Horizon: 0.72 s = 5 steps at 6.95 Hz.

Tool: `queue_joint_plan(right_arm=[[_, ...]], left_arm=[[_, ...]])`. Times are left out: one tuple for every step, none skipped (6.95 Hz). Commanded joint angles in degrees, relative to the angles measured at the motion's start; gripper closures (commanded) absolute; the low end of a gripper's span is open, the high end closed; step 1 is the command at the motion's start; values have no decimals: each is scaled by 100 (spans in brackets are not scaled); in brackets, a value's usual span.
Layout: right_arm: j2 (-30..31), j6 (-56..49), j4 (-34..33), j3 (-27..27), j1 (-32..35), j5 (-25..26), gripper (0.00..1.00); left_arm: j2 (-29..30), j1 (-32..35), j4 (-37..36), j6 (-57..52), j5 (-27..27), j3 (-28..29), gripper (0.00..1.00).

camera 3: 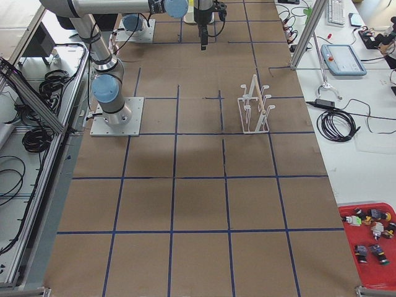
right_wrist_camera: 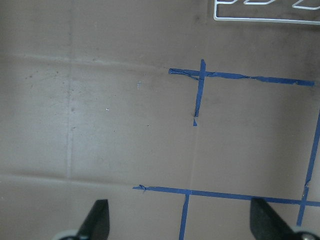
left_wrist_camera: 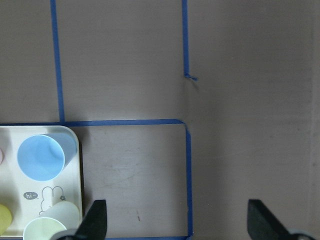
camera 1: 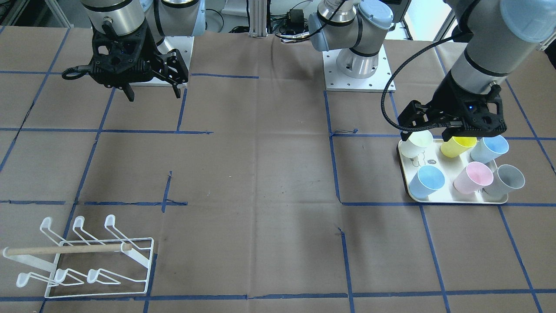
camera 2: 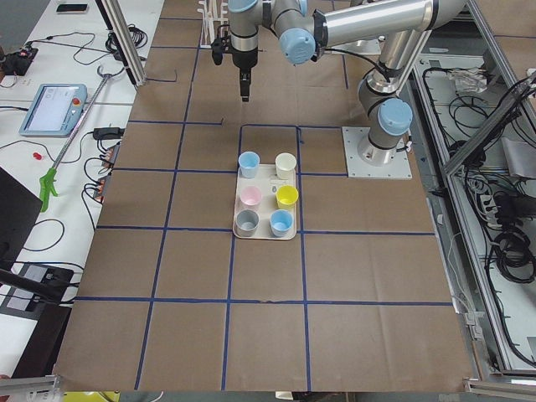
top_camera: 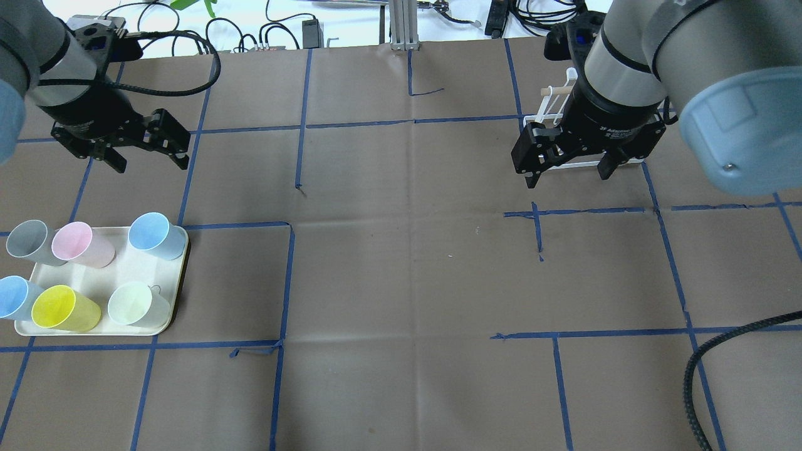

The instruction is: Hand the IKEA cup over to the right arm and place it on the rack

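Several IKEA cups stand on a cream tray: grey, pink, blue, a second blue, yellow and pale white. My left gripper is open and empty, high above the table by the tray's far inner corner. Its wrist view shows the blue cup at lower left. The right arm's gripper is open and empty, hovering near the white wire rack. The arm partly hides the rack in the overhead view.
Brown paper with blue tape lines covers the table. The two arm bases stand at the robot's edge. The rack's frame edge shows at the top of the right wrist view. Cables lie beyond the far edge.
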<state>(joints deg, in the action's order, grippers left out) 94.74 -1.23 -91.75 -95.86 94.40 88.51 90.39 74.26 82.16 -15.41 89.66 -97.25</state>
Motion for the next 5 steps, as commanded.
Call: queue_joint_plan(right_arm=[[10, 0, 8, -3, 0, -9, 0], [10, 0, 8, -3, 0, -9, 0], [18, 0, 8, -12, 0, -9, 0], [10, 0, 8, -3, 0, -9, 0], [10, 0, 8, -12, 0, -9, 0]], left_arm=[[-12, -621, -94, -611, -19, -197, 1], [14, -623, -173, -647, -10, -320, 2], [127, -624, -600, -647, -10, -556, 2], [189, -641, -1205, -639, -19, -1002, 1], [207, -641, -1977, -647, -19, -1555, 1]])
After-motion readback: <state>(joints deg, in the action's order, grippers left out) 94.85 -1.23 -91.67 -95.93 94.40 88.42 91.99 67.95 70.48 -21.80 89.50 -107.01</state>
